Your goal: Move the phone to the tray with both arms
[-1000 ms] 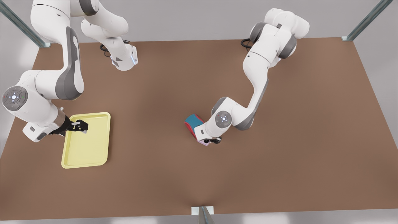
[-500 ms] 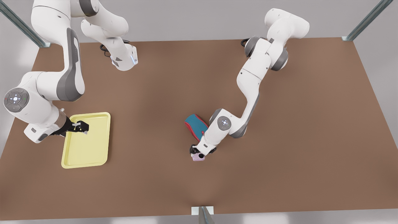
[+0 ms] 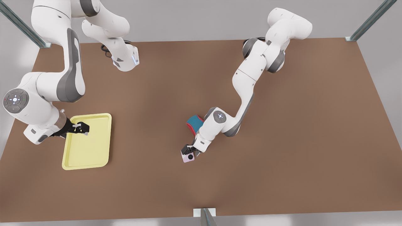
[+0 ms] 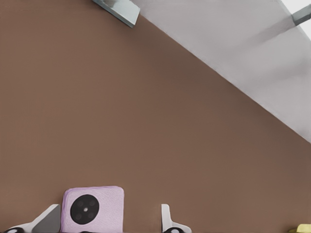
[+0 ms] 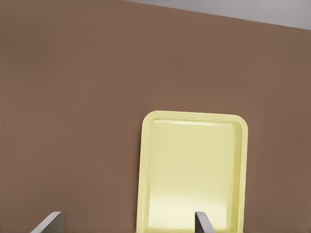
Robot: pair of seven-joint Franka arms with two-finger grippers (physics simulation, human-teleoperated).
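Observation:
The pale pink-lilac phone [image 3: 188,158] lies flat on the brown table, lens up, near the middle front. My left gripper [image 3: 189,152] is open and straddles it. In the left wrist view the phone [image 4: 92,208] rests against one finger [image 4: 48,221], with a gap to the other finger [image 4: 165,218]. The pale yellow tray [image 3: 89,150] lies at the front view's left. My right gripper [image 3: 82,128] hangs open over the tray's far left part. The right wrist view has the tray [image 5: 194,170] ahead of the gripper [image 5: 126,224].
A teal-and-red computer mouse [image 3: 194,123] lies just behind the left arm's wrist, partly hidden by it. Bare brown table stretches between phone and tray. A metal post [image 3: 205,216] stands at the table's front edge. A corner of the tray [image 4: 303,229] appears in the left wrist view.
The left arm has swung from beside the mouse toward the front and the front view's left, and the phone has slid with it. The right arm has stayed over the tray.

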